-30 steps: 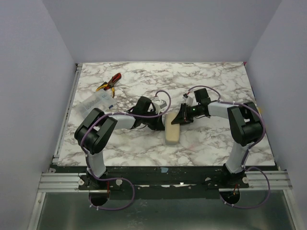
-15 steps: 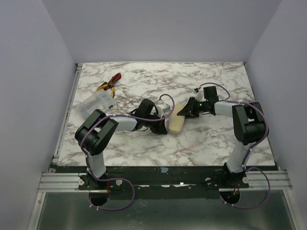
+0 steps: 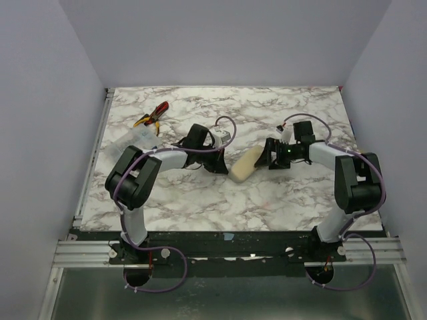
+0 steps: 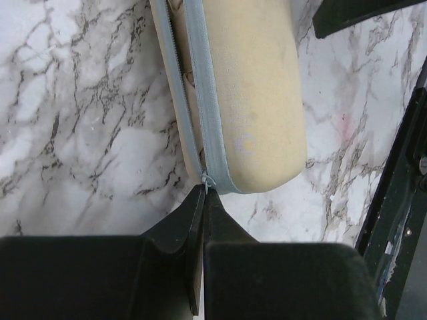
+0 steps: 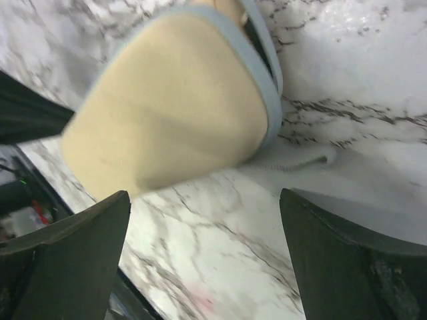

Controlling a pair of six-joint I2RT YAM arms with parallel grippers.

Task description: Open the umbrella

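A beige capsule-shaped case (image 3: 244, 163) with a grey zipper band (image 4: 200, 80) lies slanted on the marble table (image 3: 267, 200). The umbrella itself is hidden. My left gripper (image 4: 203, 192) is shut on the small grey zipper pull (image 4: 208, 181) at the case's rounded near end, and shows in the top view as left gripper (image 3: 224, 169). My right gripper (image 5: 207, 253) stands open just short of the case's other end (image 5: 173, 113), touching nothing; from above, the right gripper (image 3: 272, 155) is just right of the case. The zipper gapes slightly at the case's far edge (image 5: 257, 40).
Red-and-yellow pliers (image 3: 152, 115) lie at the back left. A clear plastic box (image 3: 133, 141) sits beside the left arm. A thin grey cord (image 5: 300, 160) trails on the table from the case.
My right gripper has opened, let go of the case and drawn back to the right. The case has swung from near-upright to slanted, its far end now toward the right. My left gripper stayed shut.
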